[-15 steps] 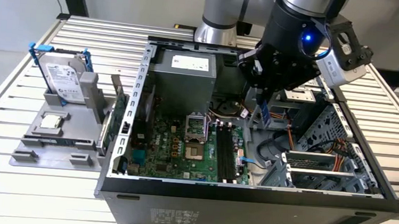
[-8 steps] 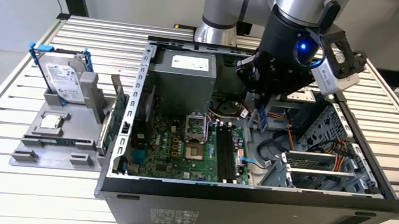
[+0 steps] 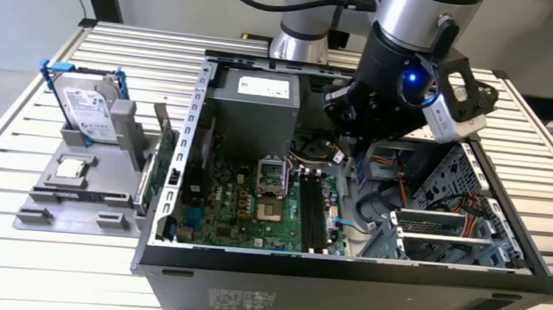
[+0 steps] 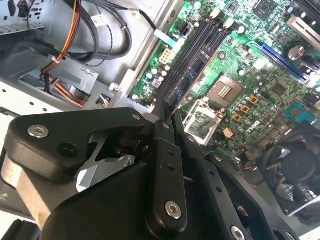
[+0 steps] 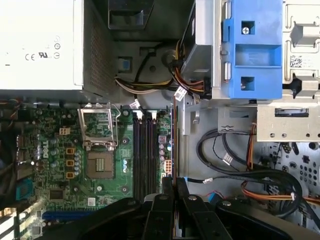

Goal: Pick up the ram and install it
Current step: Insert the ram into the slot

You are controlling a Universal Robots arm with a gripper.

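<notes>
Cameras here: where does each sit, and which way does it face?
Exterior view: off the arm, high up, looking down into the open case; the arm reaches in.
First wrist view: at the wrist, facing straight down on the motherboard; the gripper shows, shut on the ram.
Second wrist view: at the wrist, slanting past the gripper toward the motherboard.
Both wrist views share gripper, ram and slots.

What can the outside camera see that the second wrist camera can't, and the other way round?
Exterior view: the whole computer case, the hard drive in its blue frame on the grey stand, and the slatted table. Second wrist view: the gripper pinching the ram close up, near the black memory slots. Both: the green motherboard and those slots.
</notes>
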